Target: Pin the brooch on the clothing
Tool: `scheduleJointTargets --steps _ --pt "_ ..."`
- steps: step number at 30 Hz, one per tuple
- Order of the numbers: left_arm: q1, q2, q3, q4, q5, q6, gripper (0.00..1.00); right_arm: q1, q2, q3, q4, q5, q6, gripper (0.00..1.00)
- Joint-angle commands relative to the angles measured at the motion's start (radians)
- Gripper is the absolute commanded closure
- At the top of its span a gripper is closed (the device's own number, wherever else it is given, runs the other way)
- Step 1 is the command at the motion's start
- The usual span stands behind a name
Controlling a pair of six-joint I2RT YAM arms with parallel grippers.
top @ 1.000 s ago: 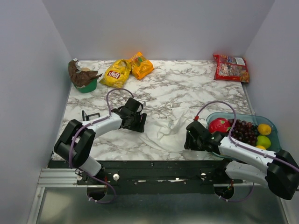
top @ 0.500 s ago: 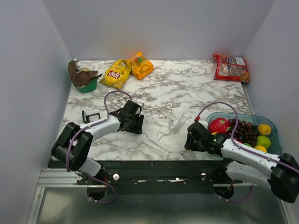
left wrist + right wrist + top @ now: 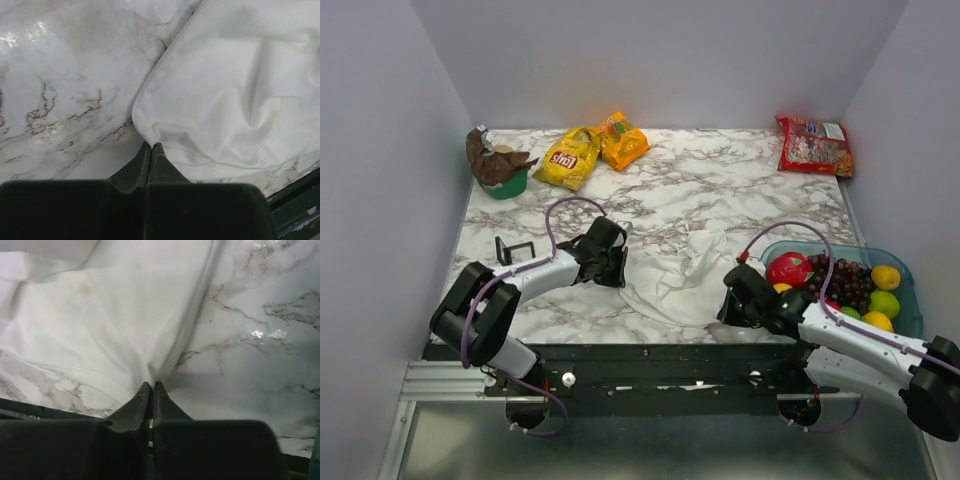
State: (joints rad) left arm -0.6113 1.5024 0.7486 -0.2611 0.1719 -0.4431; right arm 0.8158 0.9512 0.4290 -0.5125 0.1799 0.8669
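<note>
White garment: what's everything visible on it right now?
The white garment is thin, soft-looking cloth, crumpled and wrinkled, lying on the marble table near its front edge, between the arms. A stitched hem runs along its border; faint yellowish spots show. The left gripper pinches its left edge, the right gripper its right edge, cloth puckering at both.

Marble-patterned table (image 3: 720, 170) enclosed by plain pale walls (image 3: 660, 60)
</note>
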Motion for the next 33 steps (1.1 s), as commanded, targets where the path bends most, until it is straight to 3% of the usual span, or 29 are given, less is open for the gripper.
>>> scheduleJointTargets --steps 1,5,10,20,26,33 --pt "-0.005 -0.140 0.027 0.011 -0.058 -0.014 1.00 0.006 -0.084 0.020 0.020 -0.008 0.017 0.99" --pt "-0.004 -0.286 0.089 -0.016 -0.112 -0.003 1.00 0.006 -0.181 0.118 -0.036 0.055 -0.026 0.99" --pt "-0.002 -0.444 0.188 -0.052 -0.164 0.029 1.00 0.006 -0.209 0.372 -0.178 0.167 -0.118 0.99" --pt "-0.002 -0.510 0.610 -0.193 -0.276 0.124 1.00 0.008 -0.115 0.871 -0.297 0.328 -0.386 0.99" --pt "-0.001 -0.496 0.759 -0.259 -0.292 0.153 1.00 0.006 -0.092 0.998 -0.281 0.313 -0.454 0.99" --pt "0.013 -0.441 0.739 -0.236 -0.247 0.136 1.00 0.002 -0.063 0.979 -0.173 0.294 -0.488 0.99"
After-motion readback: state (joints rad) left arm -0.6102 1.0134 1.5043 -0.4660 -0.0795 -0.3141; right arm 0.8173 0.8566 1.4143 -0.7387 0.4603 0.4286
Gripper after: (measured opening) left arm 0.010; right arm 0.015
